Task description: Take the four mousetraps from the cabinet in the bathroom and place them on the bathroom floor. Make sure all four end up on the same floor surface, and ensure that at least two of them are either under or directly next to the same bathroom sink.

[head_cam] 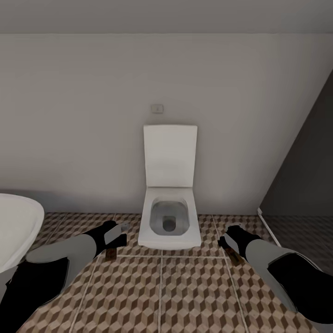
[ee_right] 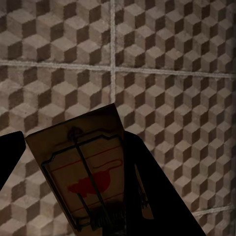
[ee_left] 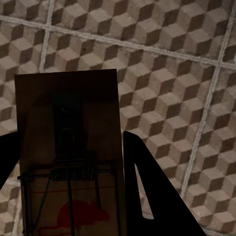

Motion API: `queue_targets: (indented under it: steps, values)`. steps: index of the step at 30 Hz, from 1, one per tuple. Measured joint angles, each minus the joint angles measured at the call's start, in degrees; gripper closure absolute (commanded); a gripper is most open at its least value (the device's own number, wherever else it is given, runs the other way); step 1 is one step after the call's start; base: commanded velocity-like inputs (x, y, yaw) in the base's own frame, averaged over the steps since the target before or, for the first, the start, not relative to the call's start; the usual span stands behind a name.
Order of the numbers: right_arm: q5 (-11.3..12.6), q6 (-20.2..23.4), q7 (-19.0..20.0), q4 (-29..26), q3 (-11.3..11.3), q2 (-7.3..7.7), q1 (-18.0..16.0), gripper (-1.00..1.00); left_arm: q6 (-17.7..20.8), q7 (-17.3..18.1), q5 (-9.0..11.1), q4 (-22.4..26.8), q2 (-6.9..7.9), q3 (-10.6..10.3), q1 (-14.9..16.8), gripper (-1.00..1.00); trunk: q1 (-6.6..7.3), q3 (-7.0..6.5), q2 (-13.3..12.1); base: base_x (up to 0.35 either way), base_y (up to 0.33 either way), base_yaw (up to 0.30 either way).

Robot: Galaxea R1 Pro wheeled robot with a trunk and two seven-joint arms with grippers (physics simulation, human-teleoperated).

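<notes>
Two mousetraps held: left gripper [ee_left: 69, 187] clamps one [ee_left: 69, 147], right gripper [ee_right: 73, 187] clamps other [ee_right: 83, 172], above bathroom floor [head_cam: 162, 296].

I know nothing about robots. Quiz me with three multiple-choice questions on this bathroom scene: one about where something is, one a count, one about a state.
1. Where is the toilet relative to the two arms?
A. Ahead, between them
B. Behind the left arm
C. On top of the bathtub

2. How many mousetraps is the robot carrying?
A. None
B. Two
C. Four

3. What state is the toilet lid in?
A. Closed flat
C. Lying on the floor
B. Raised upright

Answers:
1. A: in the head view it stands against the wall, between the left gripper and the right gripper.
2. B: the left mousetrap sits between the left gripper's fingers, the right mousetrap between the right gripper's, both above the bathroom floor.
3. B: the lid stands against the wall and the bowl is open.
</notes>
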State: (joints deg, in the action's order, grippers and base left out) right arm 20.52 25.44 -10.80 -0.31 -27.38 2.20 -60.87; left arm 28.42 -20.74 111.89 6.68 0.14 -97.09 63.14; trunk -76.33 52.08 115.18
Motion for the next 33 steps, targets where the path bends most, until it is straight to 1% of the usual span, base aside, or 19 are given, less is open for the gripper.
queue_targets:
  steps: [5,10,12,16,18,33]
  values:
    - [0.00,-0.15,0.00,0.00,0.00,0.00,0.05,1.00,0.01,-0.05,-0.05,-0.01,0.00,0.00,0.00,1.00,-1.10,0.90,2.01,0.000,0.000,0.000]
    - [0.17,-4.26,0.23,0.07,0.06,0.02,0.63,1.00,0.00,-0.07,-0.03,-0.01,0.00,0.01,0.00,1.00,-2.20,1.80,4.01,0.000,0.000,0.000]
    - [0.25,-4.80,1.69,0.08,0.14,0.14,0.83,1.00,0.00,-0.07,-0.03,-0.01,0.01,0.00,0.00,1.00,-2.64,2.15,4.81,0.000,0.000,0.000]
    - [0.51,-5.02,6.99,0.08,0.59,0.39,0.94,1.00,0.00,-0.07,-0.07,-0.02,0.01,0.00,0.00,1.00,-3.52,2.87,6.42,0.000,0.000,0.000]
    - [0.71,-5.05,7.94,0.09,0.79,0.42,0.95,1.00,0.00,-0.07,-0.07,-0.02,0.01,0.00,0.00,1.00,-3.95,3.23,7.22,0.000,0.000,0.000]
    - [0.79,-5.26,8.51,0.16,0.94,0.30,0.96,1.00,0.00,-0.07,-0.08,-0.02,0.01,0.01,0.00,1.00,-7.25,5.92,13.24,0.000,0.000,0.000]
